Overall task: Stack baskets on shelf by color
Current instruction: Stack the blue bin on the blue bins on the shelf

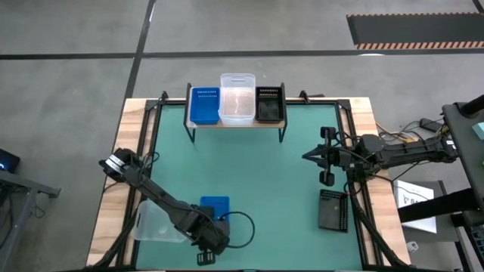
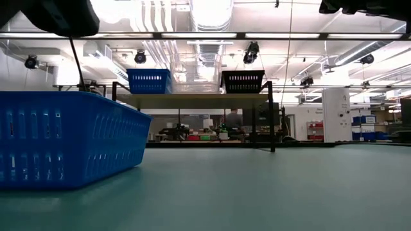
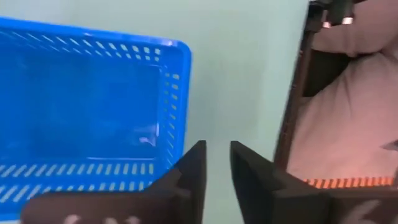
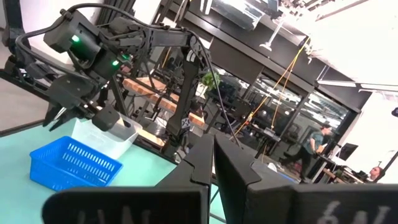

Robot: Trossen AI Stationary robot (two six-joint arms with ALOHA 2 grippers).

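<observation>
Green tabletop (image 1: 257,181) fills the high view, with a workshop room beyond it in the low view. Near the front edge the left tool (image 3: 216,165) hangs over the green surface just beside a blue basket (image 3: 87,106), touching nothing; its fingers (image 3: 194,168) stand slightly apart with a narrow gap between them. A clear basket (image 1: 155,221) lies just to the left of that blue one. At the right side the right tool (image 4: 213,163) waits above the tabletop, its fingers pressed together and holding nothing. A black basket (image 1: 333,209) sits near it by the right edge. At the back stands the shelf (image 1: 236,123), carrying a blue basket, clear baskets and a black basket in a row.
</observation>
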